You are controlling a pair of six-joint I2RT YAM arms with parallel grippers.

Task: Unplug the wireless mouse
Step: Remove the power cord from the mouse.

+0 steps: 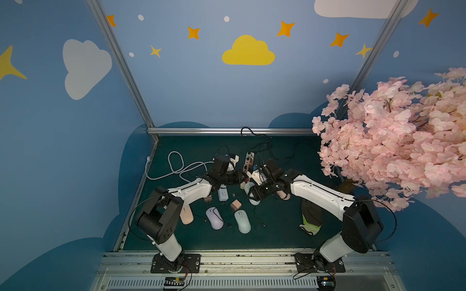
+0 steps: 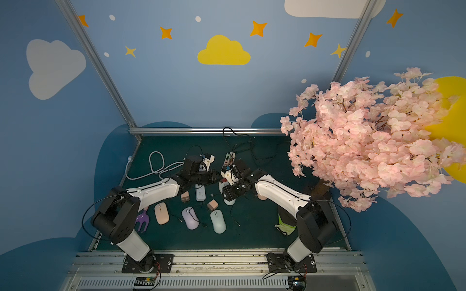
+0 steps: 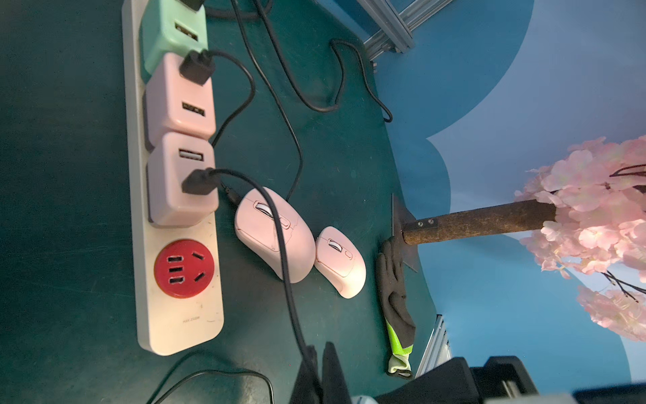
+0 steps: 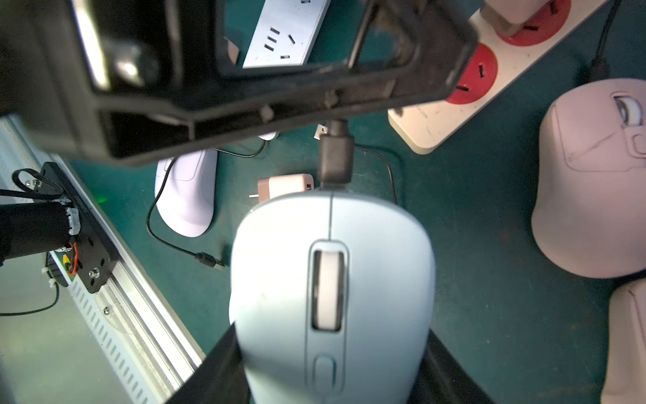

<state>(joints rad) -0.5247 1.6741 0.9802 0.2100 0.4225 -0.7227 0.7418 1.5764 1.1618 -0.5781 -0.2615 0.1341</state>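
Now, right hand point(image 4: 332, 370) clasps a rounded, smooth mouse point(image 4: 332, 280) (pale-blue plastic).

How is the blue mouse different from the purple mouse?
The blue mouse is clamped in the right gripper; the purple mouse lies free on the table. The blue mouse has a black cable plugged into its front, pinched by the left gripper; the purple mouse shows none plugged in. Both are pale, rounded mice.

Left pincer point(image 3: 318, 349) clamped, right pincer point(image 4: 332, 342) gripping (arms angled inward)
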